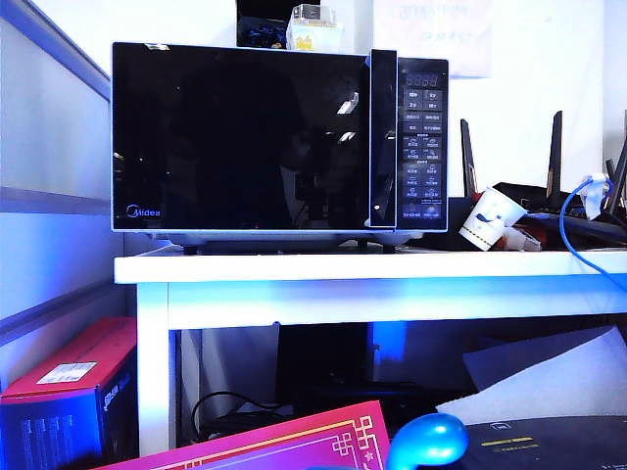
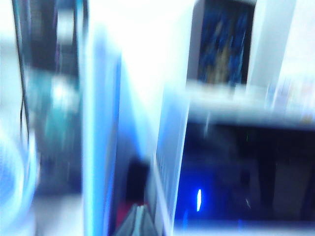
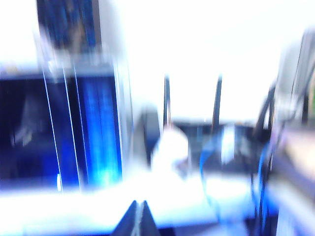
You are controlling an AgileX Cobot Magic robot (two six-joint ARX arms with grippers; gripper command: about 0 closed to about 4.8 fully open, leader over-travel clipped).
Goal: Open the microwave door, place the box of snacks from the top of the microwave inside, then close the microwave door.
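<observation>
Box of snacks: small pale, partly see-through tub with yellowish contents, standing on top of the microwave above the right part of the door, just beside a dark container with blue pieces. Microwave: large black-fronted oven on a white table, against a white wall. Microwave door: glossy black glass, closed flush, logo at its lower left, vertical handle strip at its right edge, button panel with display beyond that. To the right on the table: tilted white paper cup with blue print, black router with upright antennas, blue cable. Below the table: red and blue carton. Left gripper: seen only in the blurred left wrist view, fingertips pressed together, holding nothing, facing the microwave's left edge. Right gripper: seen only in the blurred right wrist view, fingertips together, empty, facing the table between microwave and cup.
</observation>
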